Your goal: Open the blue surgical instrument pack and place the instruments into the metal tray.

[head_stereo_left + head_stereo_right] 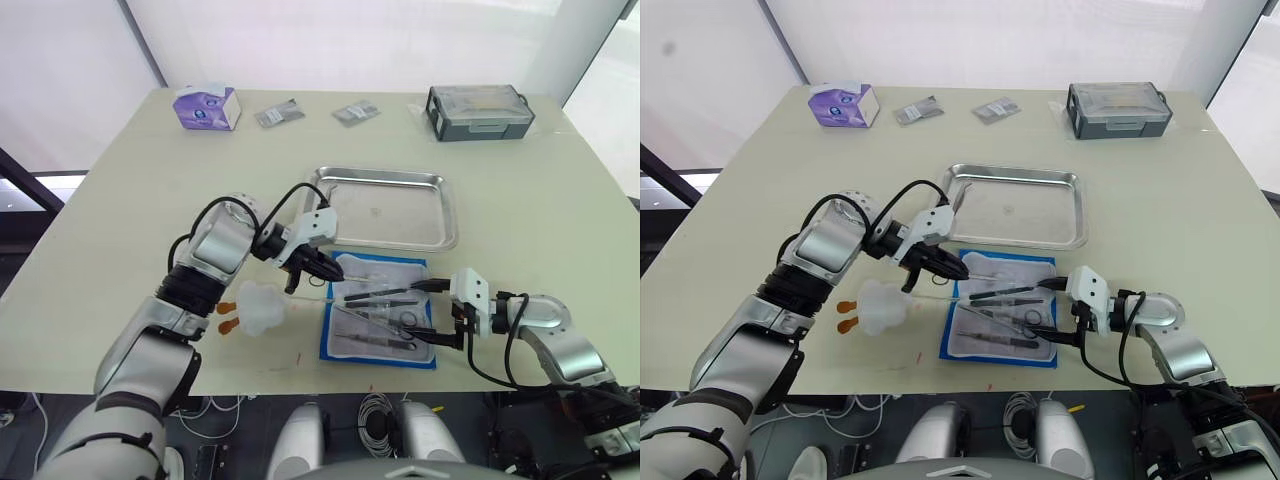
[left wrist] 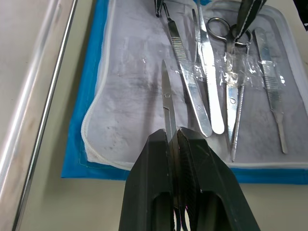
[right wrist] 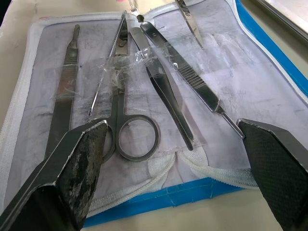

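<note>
Over the opened blue surgical instrument pack (image 1: 378, 312), the left gripper (image 2: 172, 139) clenches slim scissors (image 2: 167, 108); the right gripper (image 3: 168, 149) sits released beside the instruments (image 3: 144, 77).

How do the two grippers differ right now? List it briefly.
The left gripper is shut on a slim pair of scissors, blades pointing out over the blue surgical instrument pack; the right gripper is open and holds nothing, its fingers spread wide before the ring-handled scissors. The left sits at the pack's side nearer the metal tray; the right at the opposite end. Both are low over the opened pack.
</note>
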Controlling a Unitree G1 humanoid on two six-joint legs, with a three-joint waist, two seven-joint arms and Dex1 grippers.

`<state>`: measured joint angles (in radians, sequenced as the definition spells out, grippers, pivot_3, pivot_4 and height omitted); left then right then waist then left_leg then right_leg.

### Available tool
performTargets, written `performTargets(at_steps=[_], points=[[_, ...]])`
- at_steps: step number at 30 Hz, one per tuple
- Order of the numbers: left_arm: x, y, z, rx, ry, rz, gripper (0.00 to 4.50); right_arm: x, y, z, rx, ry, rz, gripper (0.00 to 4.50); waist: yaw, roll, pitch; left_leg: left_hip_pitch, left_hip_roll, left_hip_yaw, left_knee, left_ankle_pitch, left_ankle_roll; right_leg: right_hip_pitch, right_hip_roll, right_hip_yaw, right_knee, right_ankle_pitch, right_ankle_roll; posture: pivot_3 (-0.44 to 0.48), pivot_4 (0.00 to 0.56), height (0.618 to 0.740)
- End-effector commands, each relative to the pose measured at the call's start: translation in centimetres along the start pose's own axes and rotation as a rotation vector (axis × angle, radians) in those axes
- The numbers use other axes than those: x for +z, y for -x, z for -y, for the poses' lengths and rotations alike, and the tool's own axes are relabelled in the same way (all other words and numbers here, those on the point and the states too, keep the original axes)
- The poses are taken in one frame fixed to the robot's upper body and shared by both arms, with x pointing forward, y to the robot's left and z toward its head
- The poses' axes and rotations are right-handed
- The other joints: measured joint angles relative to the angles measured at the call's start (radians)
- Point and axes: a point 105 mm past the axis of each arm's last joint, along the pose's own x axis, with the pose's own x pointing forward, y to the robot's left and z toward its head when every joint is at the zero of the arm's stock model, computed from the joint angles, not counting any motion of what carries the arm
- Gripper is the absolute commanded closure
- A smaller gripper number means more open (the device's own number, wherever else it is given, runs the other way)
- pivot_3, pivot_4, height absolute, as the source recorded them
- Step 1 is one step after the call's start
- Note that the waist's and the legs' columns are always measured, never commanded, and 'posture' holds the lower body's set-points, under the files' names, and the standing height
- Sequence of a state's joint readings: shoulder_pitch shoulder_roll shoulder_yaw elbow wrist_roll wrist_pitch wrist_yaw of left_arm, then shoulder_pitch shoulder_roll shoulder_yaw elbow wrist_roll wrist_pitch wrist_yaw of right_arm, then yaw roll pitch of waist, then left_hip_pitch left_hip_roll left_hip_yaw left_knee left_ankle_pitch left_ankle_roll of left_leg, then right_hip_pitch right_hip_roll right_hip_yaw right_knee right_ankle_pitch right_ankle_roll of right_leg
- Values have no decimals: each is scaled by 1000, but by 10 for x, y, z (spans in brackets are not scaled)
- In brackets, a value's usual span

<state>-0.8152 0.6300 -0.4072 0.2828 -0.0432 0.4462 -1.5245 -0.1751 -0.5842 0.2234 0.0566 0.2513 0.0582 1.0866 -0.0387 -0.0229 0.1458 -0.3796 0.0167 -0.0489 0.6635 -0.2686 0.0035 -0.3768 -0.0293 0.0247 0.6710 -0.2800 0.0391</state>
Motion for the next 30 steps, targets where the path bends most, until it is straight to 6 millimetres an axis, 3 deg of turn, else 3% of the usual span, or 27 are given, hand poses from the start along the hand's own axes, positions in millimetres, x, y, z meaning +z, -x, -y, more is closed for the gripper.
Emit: performTargets(at_steps=[1, 11, 15, 18, 21, 26, 30], points=[[10, 12, 1, 4, -45, 5, 4468, -52, -2, -25, 53, -150, -174, 0, 0, 0, 0, 0, 0, 0, 0, 0, 0, 0, 0, 0, 0, 0, 0, 0, 150, 740], [5, 43, 2, 25, -63, -56, 4468, -52, -2, -25, 54, -151, -174, 0, 0, 0, 0, 0, 0, 0, 0, 0, 0, 0, 0, 0, 0, 0, 0, 0, 150, 740], [13, 56, -2, 60, -60, -12, 4468, -52, -2, -25, 53, -152, -173, 0, 1, 0, 0, 0, 0, 0, 0, 0, 0, 0, 0, 0, 0, 0, 0, 0, 150, 740], [38, 61, -26, 208, -31, 156, 4468, -52, -1, -26, 53, -152, -173, 0, 3, -1, 0, 0, 0, 0, 0, 0, 0, 0, 0, -1, 0, 0, 0, 0, 150, 740], [59, 56, -57, 465, 40, 286, 4468, -53, 0, -27, 53, -154, -175, 0, 3, -2, 0, 0, 0, -1, 1, 0, 0, 0, 0, -1, 0, 0, 0, 0, 150, 740], [73, 45, -76, 654, 141, 395, 4468, -53, 1, -26, 50, -155, -177, 0, 1, -2, 0, -1, 0, -1, 0, 0, 0, 0, -1, -1, 0, 0, 0, 0, 150, 740], [74, 33, -92, 812, 281, 424, 4468, -53, 1, -26, 49, -155, -176, 0, 3, -2, 0, 0, 0, -1, 1, 0, 0, 0, -1, -1, 0, 0, 0, 0, 150, 740]])
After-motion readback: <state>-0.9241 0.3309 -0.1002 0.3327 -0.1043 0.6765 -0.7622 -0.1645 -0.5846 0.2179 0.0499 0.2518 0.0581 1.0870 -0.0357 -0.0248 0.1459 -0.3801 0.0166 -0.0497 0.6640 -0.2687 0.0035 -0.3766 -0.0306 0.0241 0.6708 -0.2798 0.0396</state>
